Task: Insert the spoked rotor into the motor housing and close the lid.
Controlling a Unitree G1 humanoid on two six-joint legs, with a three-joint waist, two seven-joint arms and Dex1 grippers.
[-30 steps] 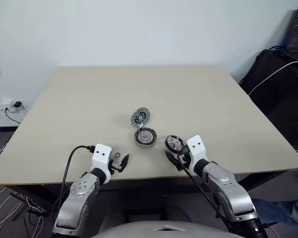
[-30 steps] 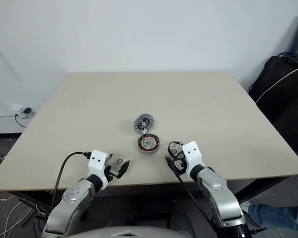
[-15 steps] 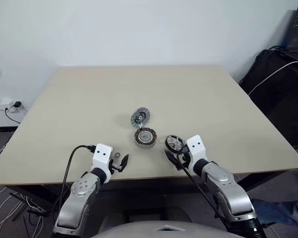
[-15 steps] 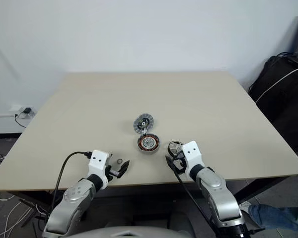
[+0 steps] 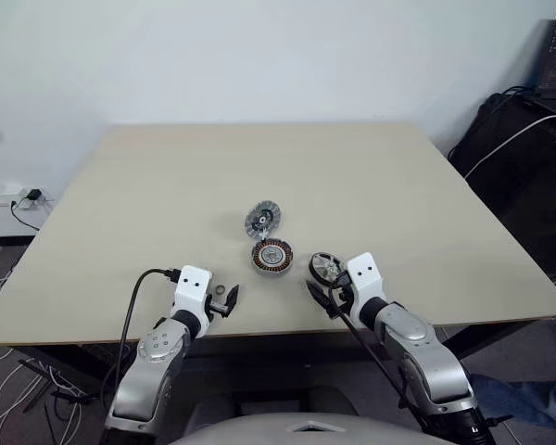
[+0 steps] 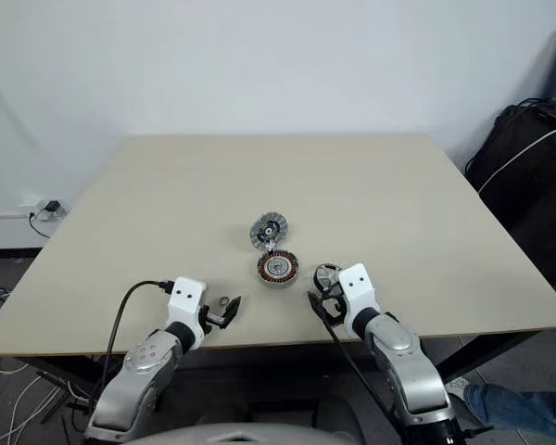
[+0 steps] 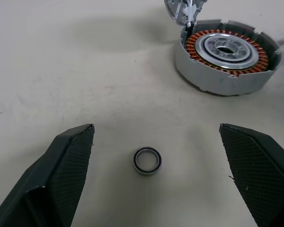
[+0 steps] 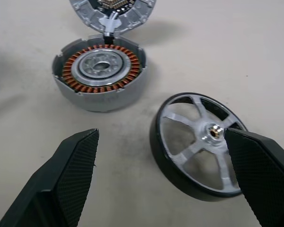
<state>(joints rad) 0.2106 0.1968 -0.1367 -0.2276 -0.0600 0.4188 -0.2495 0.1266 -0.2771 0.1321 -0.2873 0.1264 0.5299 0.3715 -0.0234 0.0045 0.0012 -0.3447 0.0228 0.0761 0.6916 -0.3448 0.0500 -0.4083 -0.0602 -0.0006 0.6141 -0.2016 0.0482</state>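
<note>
The motor housing point(image 5: 271, 254) lies mid-table, its copper windings point(image 8: 100, 71) facing up around a pale metal centre. The silvery lid point(image 5: 262, 220) rests just beyond the housing, touching its far rim. To the housing's right, the spoked rotor point(image 8: 199, 144) lies flat with its black rim and silvery spokes. My right gripper point(image 8: 162, 135) hovers open just short of the rotor, with nothing between its fingers. Near the table's front edge my left gripper point(image 7: 156, 131) is open, and a small dark ring point(image 7: 147, 161) lies on the table between its fingertips.
The pale wooden table point(image 5: 167, 185) is bare beyond the parts. A black cable point(image 5: 134, 297) runs from my left wrist. Dark equipment and cables point(image 5: 528, 139) stand past the table's right edge, and a wall socket point(image 5: 23, 197) sits low on the left.
</note>
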